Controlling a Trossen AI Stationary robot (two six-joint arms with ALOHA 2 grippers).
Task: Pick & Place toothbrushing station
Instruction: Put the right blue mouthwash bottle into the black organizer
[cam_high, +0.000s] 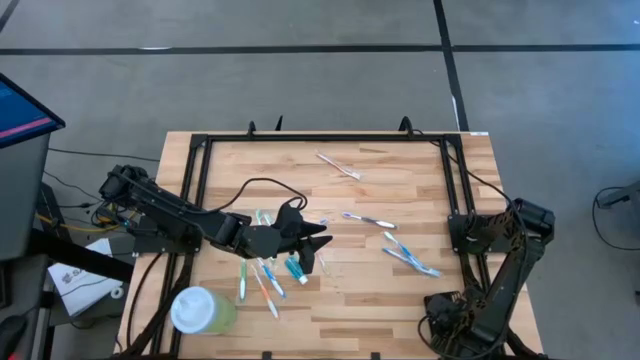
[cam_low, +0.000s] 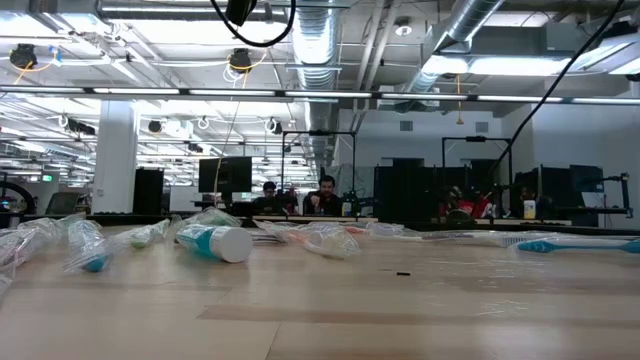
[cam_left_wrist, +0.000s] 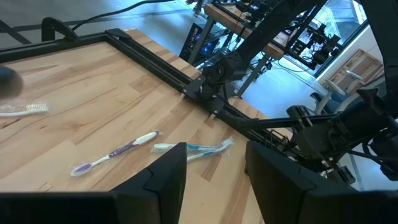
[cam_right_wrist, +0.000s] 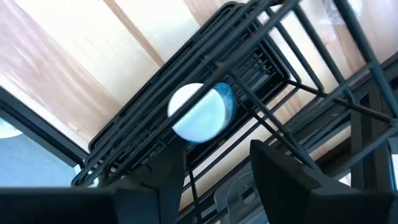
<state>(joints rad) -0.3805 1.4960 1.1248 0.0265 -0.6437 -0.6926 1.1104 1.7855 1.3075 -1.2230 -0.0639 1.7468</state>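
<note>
Toothbrushing station is seen in the right wrist view, as a black slotted rack at the right edge of the table. Left gripper is held part-open and empty over scattered toothbrushes. Right gripper is poised, jaws apart, just before the rack, seemingly for a grasp.

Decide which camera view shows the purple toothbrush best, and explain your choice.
The left wrist view: the purple toothbrush lies close to the camera at full length, head to handle, with nothing covering it. The high view shows it whole but small and from far off. The low and right wrist views do not show it recognisably.
</note>
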